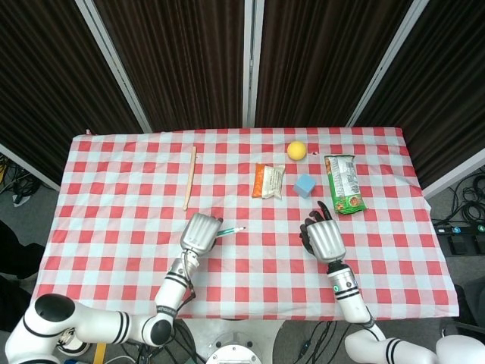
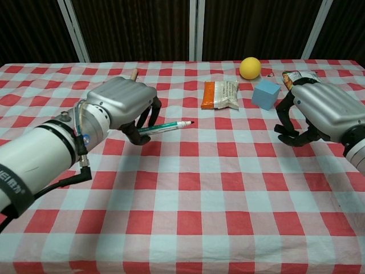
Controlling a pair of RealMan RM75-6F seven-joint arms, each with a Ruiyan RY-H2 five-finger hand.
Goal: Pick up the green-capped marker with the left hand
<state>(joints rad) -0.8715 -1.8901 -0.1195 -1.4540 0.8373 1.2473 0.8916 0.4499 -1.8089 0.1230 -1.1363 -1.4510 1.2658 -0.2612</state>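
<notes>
My left hand (image 1: 201,231) (image 2: 122,103) grips the green-capped marker (image 1: 229,229) (image 2: 165,127) by one end, a little above the checkered tablecloth (image 1: 114,197). The marker's white end and dark tip stick out to the right, nearly level. My right hand (image 1: 324,237) (image 2: 325,111) hovers well to the right of the marker, apart from it. Its fingers are loosely bent downward and hold the marker's cap.
An orange packet (image 1: 268,180) (image 2: 221,94), a blue cube (image 1: 305,184) (image 2: 266,94), a yellow ball (image 1: 296,150) (image 2: 250,67) and a green snack bag (image 1: 344,183) lie at the back right. A wooden stick (image 1: 189,177) lies at the back left.
</notes>
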